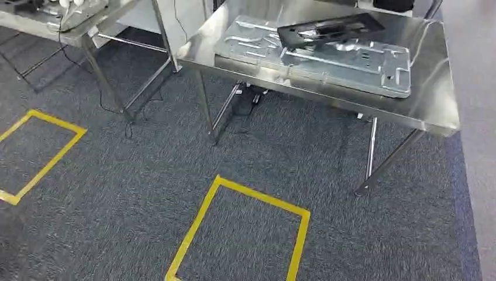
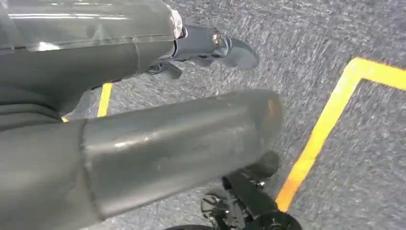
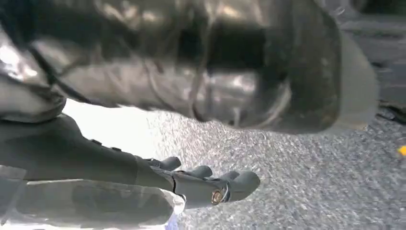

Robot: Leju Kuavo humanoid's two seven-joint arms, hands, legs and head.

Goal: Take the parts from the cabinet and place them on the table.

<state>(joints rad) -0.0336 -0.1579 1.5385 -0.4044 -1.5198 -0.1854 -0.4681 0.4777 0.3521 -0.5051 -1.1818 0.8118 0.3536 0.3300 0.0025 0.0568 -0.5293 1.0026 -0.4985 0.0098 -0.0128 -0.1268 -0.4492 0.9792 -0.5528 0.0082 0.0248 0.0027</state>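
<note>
Left hand (image 2: 206,48): hanging over dark grey carpet (image 2: 335,38), fingers loosely extended, holding nothing.
Right hand (image 3: 206,184): hanging likewise, fingers extended, empty.
Silver stamped metal panel (image 1: 316,52): lying flat on stainless steel table (image 1: 436,99), carrying black flat part (image 1: 330,29), apparently delivered.

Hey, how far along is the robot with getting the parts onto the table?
Done: a black part lies atop a silver metal panel on the steel table. In hand: nothing; the left hand and right hand hang over carpet. Whether more remains, I cannot tell.
</note>
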